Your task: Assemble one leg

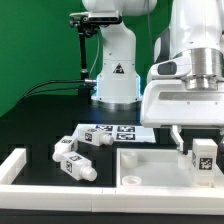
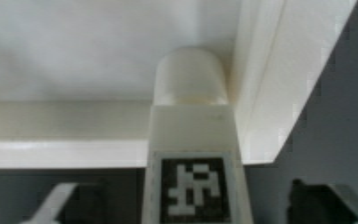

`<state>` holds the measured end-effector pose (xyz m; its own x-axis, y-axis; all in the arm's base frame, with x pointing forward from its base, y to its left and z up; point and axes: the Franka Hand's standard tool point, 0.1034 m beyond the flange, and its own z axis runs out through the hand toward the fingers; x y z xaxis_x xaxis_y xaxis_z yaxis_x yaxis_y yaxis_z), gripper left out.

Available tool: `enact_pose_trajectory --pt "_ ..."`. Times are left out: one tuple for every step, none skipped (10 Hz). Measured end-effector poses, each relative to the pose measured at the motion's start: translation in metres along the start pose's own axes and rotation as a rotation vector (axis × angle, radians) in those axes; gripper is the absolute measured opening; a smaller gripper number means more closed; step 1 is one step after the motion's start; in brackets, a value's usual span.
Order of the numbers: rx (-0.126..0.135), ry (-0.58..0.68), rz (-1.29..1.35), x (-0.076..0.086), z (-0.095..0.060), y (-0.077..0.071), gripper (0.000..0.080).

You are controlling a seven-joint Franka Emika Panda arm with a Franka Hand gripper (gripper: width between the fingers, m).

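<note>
A white leg (image 1: 203, 160) with a black-and-white tag stands upright near the corner of the white tabletop (image 1: 150, 172), at the exterior view's right. My gripper (image 1: 198, 138) is tilted, with its fingers around the leg's upper end. In the wrist view the leg (image 2: 192, 120) runs down between my two dark fingers, its rounded end on the tabletop (image 2: 69, 60) beside the raised rim (image 2: 274, 70). My gripper (image 2: 190, 206) is open: a gap shows on each side of the leg, and neither finger touches it.
Loose white legs (image 1: 74, 158) lie on the black table at the exterior view's left of the tabletop. The marker board (image 1: 118, 132) lies behind them. A white border wall (image 1: 14, 168) runs along the near left. The robot base (image 1: 115, 70) stands at the back.
</note>
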<state>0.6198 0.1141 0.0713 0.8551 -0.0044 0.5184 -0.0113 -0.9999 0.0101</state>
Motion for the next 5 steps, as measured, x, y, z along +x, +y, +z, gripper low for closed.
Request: enact_pose_trajectory --pt "0.001 -0.034 0.007 0.006 -0.009 0.004 0.0565" --pt "0.006 -0.091 0.018 0.009 -0.016 0.004 0.0633" --pt "0.005 -0.220 0.028 0.009 -0.016 0.003 0.0645" --pt "0.004 -0.258 0.035 0.021 -0.015 0.005 0.0645" --pt "0.000 -0.362 0.050 0.016 -0.014 0.007 0.0648"
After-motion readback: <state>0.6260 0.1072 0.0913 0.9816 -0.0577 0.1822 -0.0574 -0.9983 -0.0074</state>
